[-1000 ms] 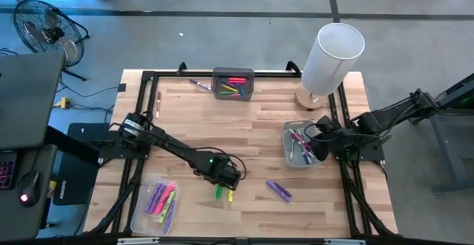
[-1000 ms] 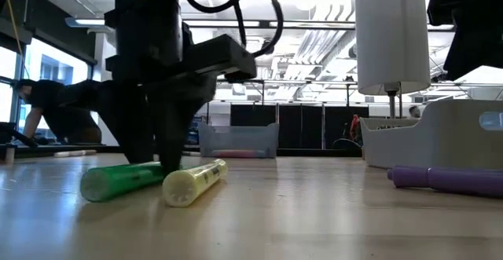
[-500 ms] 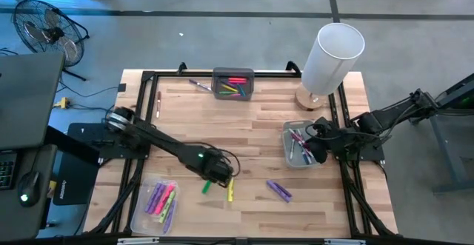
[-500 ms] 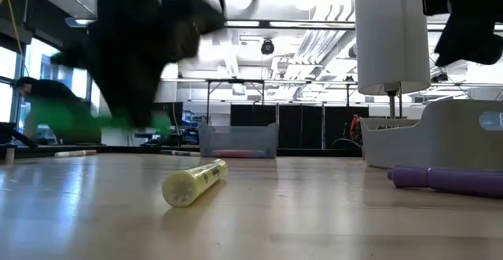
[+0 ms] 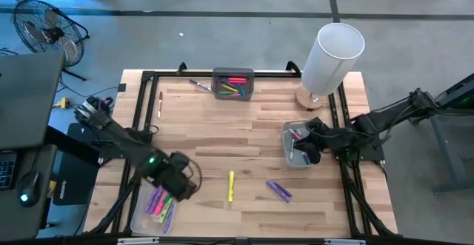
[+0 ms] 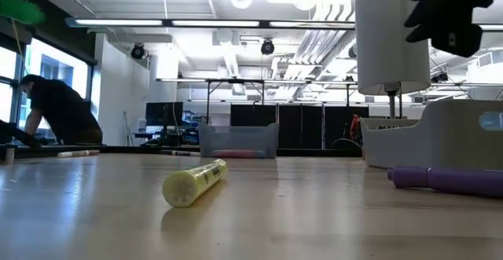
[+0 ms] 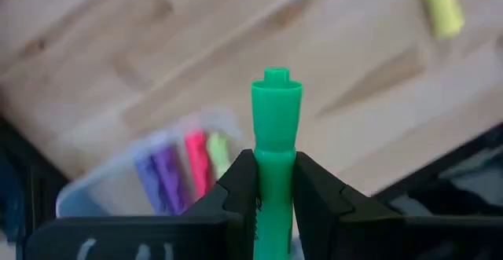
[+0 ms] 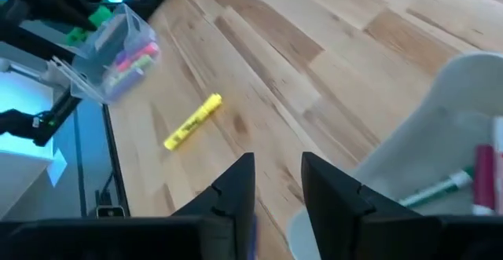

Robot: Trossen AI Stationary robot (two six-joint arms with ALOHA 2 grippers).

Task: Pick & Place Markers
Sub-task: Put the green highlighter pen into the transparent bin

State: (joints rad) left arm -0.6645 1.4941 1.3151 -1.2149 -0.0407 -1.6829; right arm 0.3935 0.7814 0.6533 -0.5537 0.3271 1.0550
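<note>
From my remote station I watch the left gripper (image 7: 275, 183) hang above the clear plastic tray (image 5: 141, 217) of pink, purple and green marker pens at the table's near left corner, its fingers clamped on a bright green marker pen (image 7: 275, 134). A yellow marker pen (image 5: 230, 186) lies alone on the pale wooden tabletop (image 5: 244, 126), a purple marker pen (image 5: 279, 190) near it. The right gripper (image 8: 277, 183) hovers over the grey tray (image 5: 287, 148) at the right edge, its fingers slightly apart and holding nothing.
</note>
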